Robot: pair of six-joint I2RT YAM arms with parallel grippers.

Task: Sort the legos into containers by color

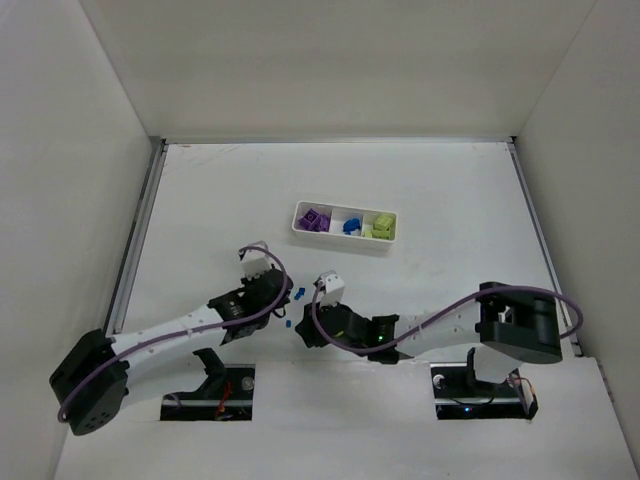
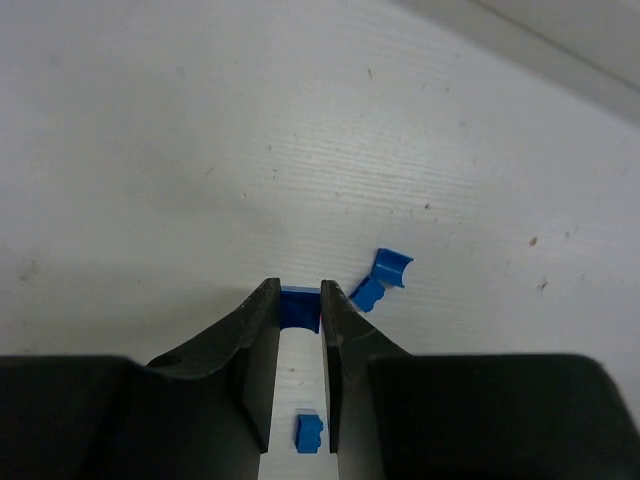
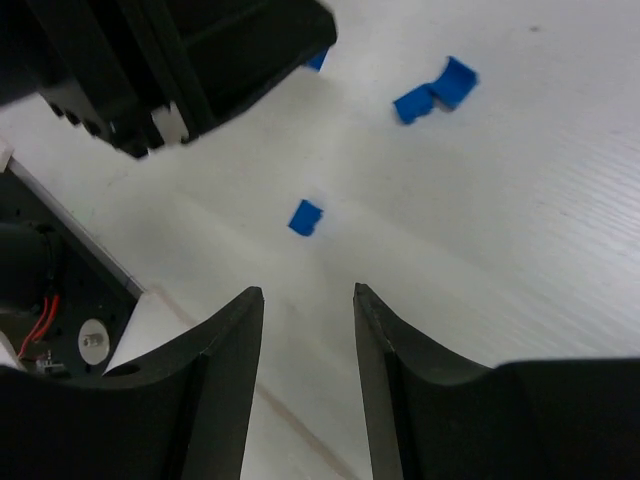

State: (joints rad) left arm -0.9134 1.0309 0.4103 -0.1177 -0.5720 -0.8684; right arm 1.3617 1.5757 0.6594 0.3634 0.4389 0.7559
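Note:
My left gripper [image 2: 299,300] is shut on a small dark blue brick [image 2: 299,306], held at its fingertips just above the white table. Two more blue bricks [image 2: 381,279] lie touching each other just right of the tips, and one blue brick [image 2: 309,432] lies on the table under the fingers. My right gripper [image 3: 307,295] is open and empty, with that single blue brick [image 3: 306,217] a little ahead of it. In the top view the left gripper [image 1: 282,300] and right gripper [image 1: 304,335] are close together. The white tray [image 1: 345,243] holds purple bricks [image 1: 316,219] left, blue bricks [image 1: 351,226] in the middle, yellow-green bricks [image 1: 381,226] right.
The left gripper's black body [image 3: 200,60] fills the top left of the right wrist view, close to my right fingers. White walls enclose the table on three sides. The arm bases and a raised white front panel [image 1: 340,390] sit at the near edge.

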